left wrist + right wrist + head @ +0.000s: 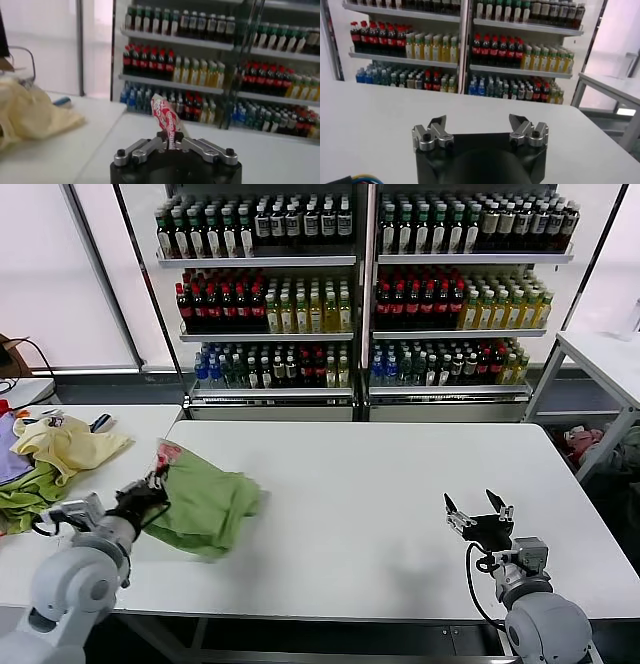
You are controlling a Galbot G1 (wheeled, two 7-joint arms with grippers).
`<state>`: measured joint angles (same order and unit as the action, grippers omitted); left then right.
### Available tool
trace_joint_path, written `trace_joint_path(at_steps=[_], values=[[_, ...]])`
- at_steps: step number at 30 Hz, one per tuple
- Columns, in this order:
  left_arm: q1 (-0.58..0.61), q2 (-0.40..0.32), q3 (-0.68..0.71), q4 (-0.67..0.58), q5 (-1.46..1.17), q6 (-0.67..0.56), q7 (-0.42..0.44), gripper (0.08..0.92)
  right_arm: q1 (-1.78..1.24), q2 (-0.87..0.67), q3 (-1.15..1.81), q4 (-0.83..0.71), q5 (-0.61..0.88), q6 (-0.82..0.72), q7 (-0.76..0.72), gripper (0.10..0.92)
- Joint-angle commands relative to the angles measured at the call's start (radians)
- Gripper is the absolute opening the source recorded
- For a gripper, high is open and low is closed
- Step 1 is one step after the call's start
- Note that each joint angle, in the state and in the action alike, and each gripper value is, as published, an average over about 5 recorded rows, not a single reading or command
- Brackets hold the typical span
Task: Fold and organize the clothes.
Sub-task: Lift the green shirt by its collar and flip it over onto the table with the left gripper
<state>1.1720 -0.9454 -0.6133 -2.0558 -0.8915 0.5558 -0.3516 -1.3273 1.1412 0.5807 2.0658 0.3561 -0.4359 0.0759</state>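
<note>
The crumpled sage-green shirt [205,504] hangs in the air over your counter's left side, well apart from the yellow and olive garments on the side table. Your left gripper [152,489] is clenched on the shirt's edge by the red-and-white patch [167,120], so this looks like the opening pick-up, before any fold. Your right gripper [478,517] hovers released over the counter's right; next, I'd judge, you lay the shirt down on the counter, probably with the left alone.

Print on the shirt's red-and-white patch [166,120] and on the bottle labels [300,224] is unreadable.
</note>
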Motion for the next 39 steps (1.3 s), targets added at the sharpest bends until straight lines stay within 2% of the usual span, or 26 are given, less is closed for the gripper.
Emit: trace_joint_path(at_steps=[1, 4, 7, 12, 16, 24, 31, 34, 39], values=[[-0.015, -0.029, 0.049, -0.184, 0.009, 0.026, -0.039, 0.123, 0.004, 0.013, -0.007, 0.011, 0.000, 0.001, 0.001, 0.823], [-0.028, -0.152, 0.193, -0.173, 0.130, 0.026, -0.038, 0.123, 0.004, 0.023, -0.015, 0.017, -0.003, -0.002, 0.003, 0.823], [-0.054, -0.242, 0.336, -0.110, 0.241, 0.022, -0.028, 0.122, 0.003, 0.026, -0.018, 0.024, -0.006, -0.006, 0.004, 0.823], [-0.103, -0.338, 0.505, 0.057, 0.444, 0.005, -0.012, 0.122, -0.008, 0.026, -0.009, 0.036, -0.008, -0.008, 0.005, 0.823], [-0.141, -0.395, 0.588, 0.100, 0.497, 0.016, -0.018, 0.122, -0.022, 0.023, 0.005, 0.047, -0.008, -0.009, 0.004, 0.823], [-0.225, -0.470, 0.716, 0.223, 0.515, 0.024, -0.022, 0.122, -0.030, 0.026, 0.020, 0.057, -0.007, -0.010, 0.003, 0.823], [-0.252, -0.512, 0.748, 0.248, 0.500, -0.016, 0.007, 0.134, -0.027, 0.025, 0.022, 0.055, -0.007, -0.011, 0.002, 0.823], [-0.250, -0.502, 0.745, 0.249, 0.500, -0.065, 0.029, 0.192, -0.018, 0.025, 0.016, 0.052, -0.007, -0.012, 0.002, 0.823], [-0.225, -0.469, 0.726, 0.206, 0.482, -0.121, 0.058, 0.337, 0.009, 0.031, -0.013, 0.039, -0.009, -0.014, 0.005, 0.823]])
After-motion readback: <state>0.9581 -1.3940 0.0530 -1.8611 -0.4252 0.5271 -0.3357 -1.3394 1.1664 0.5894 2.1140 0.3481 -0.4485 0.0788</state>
